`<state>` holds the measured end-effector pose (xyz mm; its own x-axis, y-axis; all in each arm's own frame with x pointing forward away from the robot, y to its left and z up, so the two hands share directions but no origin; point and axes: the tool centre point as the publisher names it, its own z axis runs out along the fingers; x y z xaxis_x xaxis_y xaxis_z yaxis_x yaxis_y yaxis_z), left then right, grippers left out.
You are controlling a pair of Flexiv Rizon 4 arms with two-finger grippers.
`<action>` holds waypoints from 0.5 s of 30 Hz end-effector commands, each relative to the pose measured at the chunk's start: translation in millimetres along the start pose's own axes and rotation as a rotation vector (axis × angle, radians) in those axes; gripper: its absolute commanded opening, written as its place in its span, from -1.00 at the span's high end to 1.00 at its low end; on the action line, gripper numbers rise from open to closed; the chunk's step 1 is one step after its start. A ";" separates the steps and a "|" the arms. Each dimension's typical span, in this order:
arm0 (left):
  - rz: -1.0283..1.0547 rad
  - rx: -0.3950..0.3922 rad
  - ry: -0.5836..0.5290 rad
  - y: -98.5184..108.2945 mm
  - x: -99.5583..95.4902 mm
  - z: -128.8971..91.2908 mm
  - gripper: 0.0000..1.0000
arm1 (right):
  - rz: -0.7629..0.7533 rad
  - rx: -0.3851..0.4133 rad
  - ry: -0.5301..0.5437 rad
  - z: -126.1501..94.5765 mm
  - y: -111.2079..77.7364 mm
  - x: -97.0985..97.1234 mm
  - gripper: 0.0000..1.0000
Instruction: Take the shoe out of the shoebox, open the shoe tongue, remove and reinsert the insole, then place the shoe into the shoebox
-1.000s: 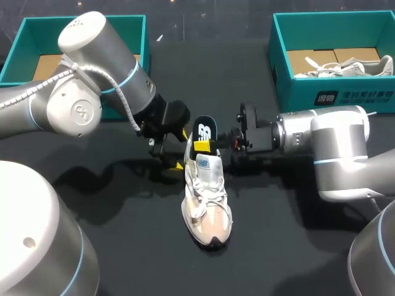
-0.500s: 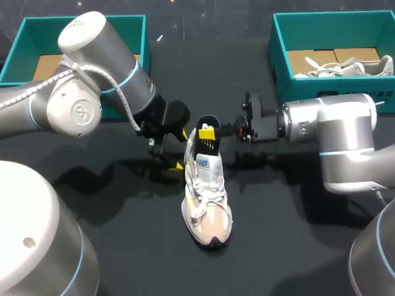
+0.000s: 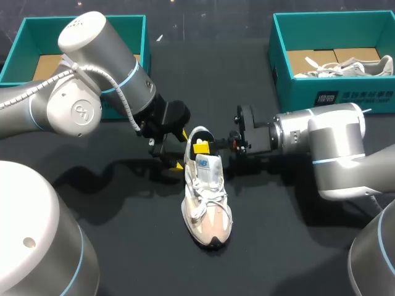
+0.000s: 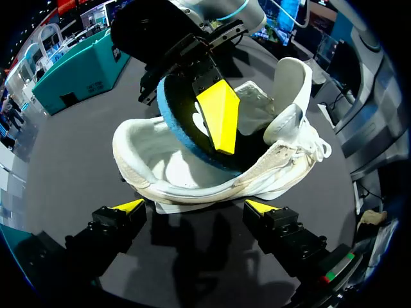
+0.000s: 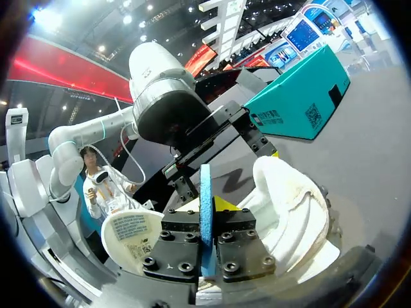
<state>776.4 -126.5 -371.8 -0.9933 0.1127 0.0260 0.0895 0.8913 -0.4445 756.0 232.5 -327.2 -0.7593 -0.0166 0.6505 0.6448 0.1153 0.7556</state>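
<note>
A white and beige sneaker (image 3: 207,200) stands in the middle of the black table, toe toward the front. Its dark insole (image 3: 202,134) with a blue edge (image 4: 174,131) sticks up out of the heel opening, partly down in the shoe. My right gripper (image 3: 201,147) is shut on the insole, and the blue edge (image 5: 205,192) runs between its fingers. My left gripper (image 4: 194,206) stands open just left of the sneaker's heel (image 4: 192,183), with its yellow tips not touching. The tongue (image 5: 131,234) stands up.
A teal shoebox (image 3: 126,28) stands at the back left behind my left arm. Another teal shoebox (image 3: 333,92) at the back right holds a second pale sneaker (image 3: 353,66). Bare black table lies in front of the shoe.
My right gripper closed on the insole, which now sits lower in the shoe, so that less of it shows above the heel. The left arm stayed still.
</note>
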 end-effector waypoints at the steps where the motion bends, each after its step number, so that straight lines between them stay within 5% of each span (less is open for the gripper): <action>1: 0.001 -0.003 0.001 -0.3 -0.5 0.4 -1.00 | 0.022 -0.007 -0.019 0.4 -13.6 9.4 1.00; 5: 0.001 -0.003 0.001 -0.3 -0.5 0.4 -1.00 | 0.033 0.000 -0.031 0.1 -15.5 11.8 1.00; 9: 0.001 -0.003 0.001 -0.3 -0.5 0.4 -1.00 | -0.002 0.012 -0.030 1.1 -3.0 14.0 0.34; 15: 0.001 -0.003 0.001 -0.3 -0.5 0.4 -1.00 | -0.045 0.040 -0.031 1.2 15.1 11.6 0.13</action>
<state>776.4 -126.5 -371.8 -0.9933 0.1127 0.0260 0.0895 0.8913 -0.4445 751.8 235.6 -314.3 -0.7907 0.0064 0.6122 0.6072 0.1360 0.7828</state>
